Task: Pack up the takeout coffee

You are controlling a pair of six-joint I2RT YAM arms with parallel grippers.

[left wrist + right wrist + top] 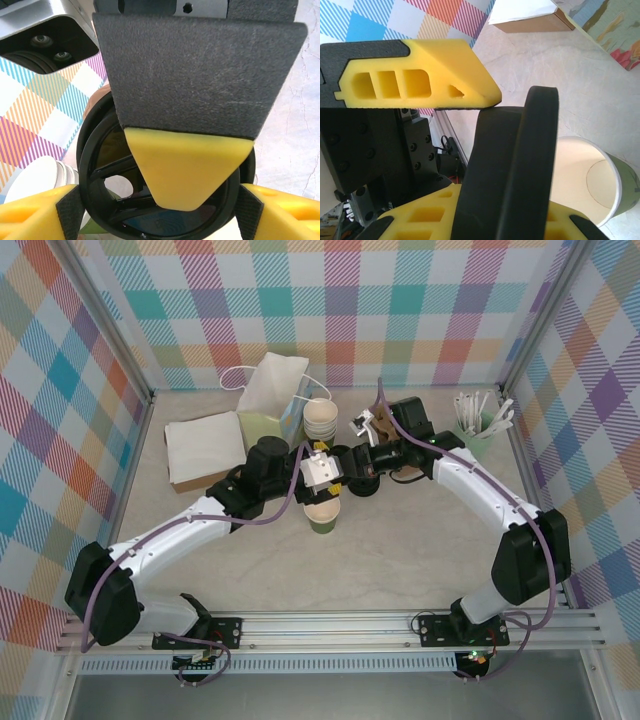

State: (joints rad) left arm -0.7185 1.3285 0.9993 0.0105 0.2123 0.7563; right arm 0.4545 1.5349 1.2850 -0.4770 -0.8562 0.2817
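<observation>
The dark green paper cup (323, 516) stands upright and open mid-table; its cream inside (592, 182) shows in the right wrist view. Just above it both grippers meet. My right gripper (352, 478) (485, 150) is shut on the round black lid (100, 165) (536, 150), pinching its faces; one of its fingers (200, 75) covers much of the lid in the left wrist view. My left gripper (322, 478) (159, 215) is open, its yellow fingers (30, 217) standing on either side of the lid's rim, very close to it.
A stack of nested cream cups (320, 420) and a white paper bag (272, 388) stand behind the grippers. A box of napkins (205, 450) lies at the back left. A mint pot of white sticks (480, 425) stands at the back right. Checked walls enclose the table.
</observation>
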